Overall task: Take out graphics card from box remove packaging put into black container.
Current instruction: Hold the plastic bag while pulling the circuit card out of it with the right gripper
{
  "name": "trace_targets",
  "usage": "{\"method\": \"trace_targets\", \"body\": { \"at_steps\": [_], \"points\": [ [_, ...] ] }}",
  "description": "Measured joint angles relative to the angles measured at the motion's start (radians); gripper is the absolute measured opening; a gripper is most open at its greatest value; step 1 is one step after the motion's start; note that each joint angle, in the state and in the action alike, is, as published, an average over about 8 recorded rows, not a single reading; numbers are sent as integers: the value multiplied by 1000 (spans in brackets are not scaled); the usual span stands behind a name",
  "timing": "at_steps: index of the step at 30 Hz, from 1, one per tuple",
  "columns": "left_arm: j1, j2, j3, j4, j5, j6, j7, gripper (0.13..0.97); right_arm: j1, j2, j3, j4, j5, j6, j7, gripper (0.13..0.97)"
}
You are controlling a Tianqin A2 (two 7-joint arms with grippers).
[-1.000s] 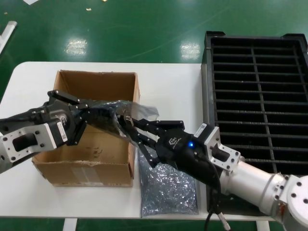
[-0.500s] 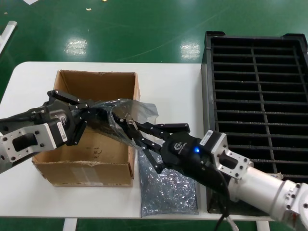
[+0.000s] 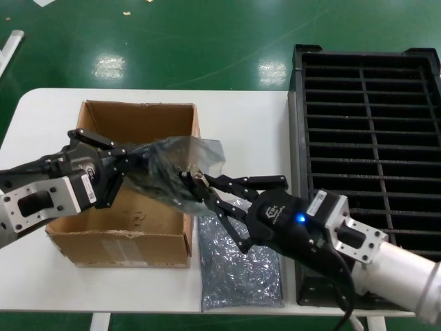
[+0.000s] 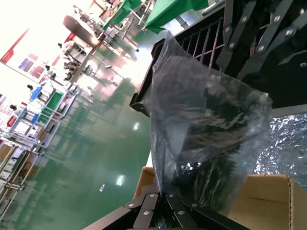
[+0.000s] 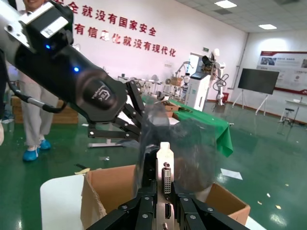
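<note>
Graphics card [image 5: 164, 179] bracket in right tool [image 5: 160, 203], bag-hidden overhead.

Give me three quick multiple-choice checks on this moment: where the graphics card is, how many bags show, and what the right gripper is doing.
1. Where is the graphics card?
A. In the black container
B. Held above the box's right edge, partly in its bag
C. Flat on the table

2. How many anti-static bags show?
A. One
B. Two
C. Four

3. The right gripper is:
A. Shut on the card's bracket end
B. Open above the container
C. Parked off the table

Answers: 1 B, the card sits between both grippers over the box. 2 B, the packaging held by the left gripper, plus a silvery bag on the table. 3 A, the right wrist view shows it clamping the bracket.
</note>
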State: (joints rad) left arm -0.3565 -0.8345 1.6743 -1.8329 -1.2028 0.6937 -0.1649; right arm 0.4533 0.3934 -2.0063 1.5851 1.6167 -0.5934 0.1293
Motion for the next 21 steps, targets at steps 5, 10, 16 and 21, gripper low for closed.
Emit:
{"method": "trace_targets", "body": {
  "at_steps": [5,10,16,21],
  "points": [
    [0,0,0,0,0,0,0,138,-23,52,18,68,-5,-3,33,186],
    [0,0,0,0,0,0,0,138,-65,126,56,143,-2,-3,72,186],
    [0,0,0,0,0,0,0,138,-140,243,126,226,59,-41,91,186],
    [0,0,0,0,0,0,0,138,-217,340,220,283,138,-73,87,186]
  ]
}}
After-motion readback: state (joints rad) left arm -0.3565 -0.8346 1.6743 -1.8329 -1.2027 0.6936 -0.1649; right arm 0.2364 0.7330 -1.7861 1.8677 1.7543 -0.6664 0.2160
